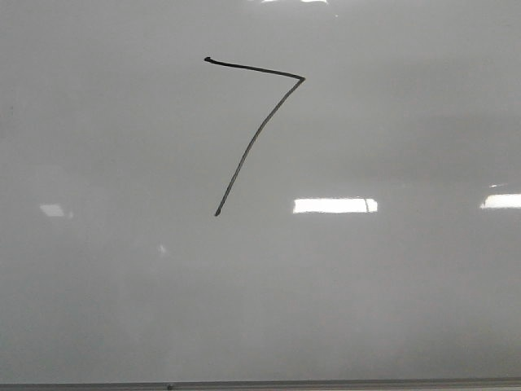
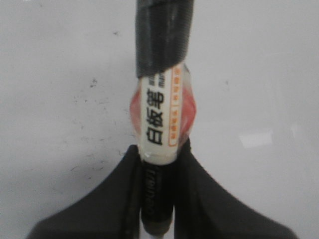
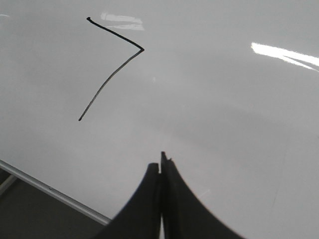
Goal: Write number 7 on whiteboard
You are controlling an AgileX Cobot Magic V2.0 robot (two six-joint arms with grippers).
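Number 7 [image 1: 256,134] sits finished high-centre on whiteboard [image 1: 391,309], long stroke slanting down-left, left claw [image 2: 158,164] pinching marker [image 2: 160,119] off the line, right claw [image 3: 160,167] pressed together empty, 7 ahead of it, apart.

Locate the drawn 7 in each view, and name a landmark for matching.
Front: the 7 sits upper centre on the whiteboard.
Left wrist: not in it; only the marker in the left gripper over bare board.
Right wrist: the 7 lies beyond the shut right gripper.
Shared landmark: the 7's sharp corner, in front and right wrist.
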